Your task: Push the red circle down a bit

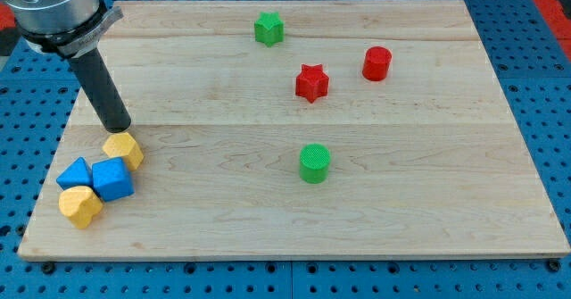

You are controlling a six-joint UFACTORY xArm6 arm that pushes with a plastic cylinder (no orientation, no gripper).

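The red circle is a short red cylinder at the view's upper right of the wooden board. A red star lies just to its left. My tip is far away at the view's left, just above a yellow block and close to touching it. The rod slants up to the arm's grey body at the top left corner.
A green star sits near the top edge. A green circle lies below the red star. At the lower left a blue triangle-like block, a blue cube and a yellow heart-like block cluster together.
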